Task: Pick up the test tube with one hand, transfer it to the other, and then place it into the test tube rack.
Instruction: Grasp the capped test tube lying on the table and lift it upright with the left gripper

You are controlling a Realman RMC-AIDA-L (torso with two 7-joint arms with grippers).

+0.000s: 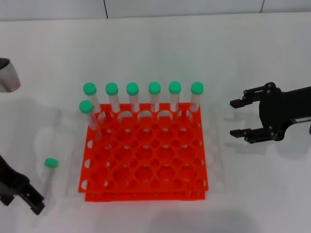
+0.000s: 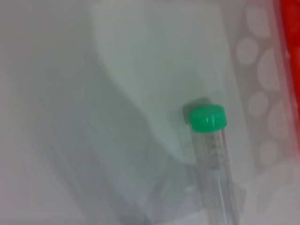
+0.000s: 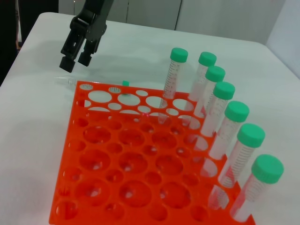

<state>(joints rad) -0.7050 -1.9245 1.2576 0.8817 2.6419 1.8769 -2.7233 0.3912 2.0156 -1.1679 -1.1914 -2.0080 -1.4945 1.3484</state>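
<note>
The test tube [image 1: 47,178], clear with a green cap, lies flat on the white table left of the orange-red test tube rack [image 1: 146,196]. It also shows in the left wrist view [image 2: 213,159] and, past the rack's far edge, in the right wrist view [image 3: 70,81]. My left gripper [image 1: 36,206], on a black arm, hovers just over the tube's tip end; in the right wrist view [image 3: 75,61] its fingers stand wide apart and hold nothing. My right gripper [image 1: 234,118] is open and empty, to the right of the rack [image 3: 117,154].
Several green-capped tubes [image 1: 154,99] stand upright in the rack's back row, with one more [image 1: 87,114] in the second row at the left. A silver arm part [image 1: 7,75] shows at the far left. The table's back edge runs along the top.
</note>
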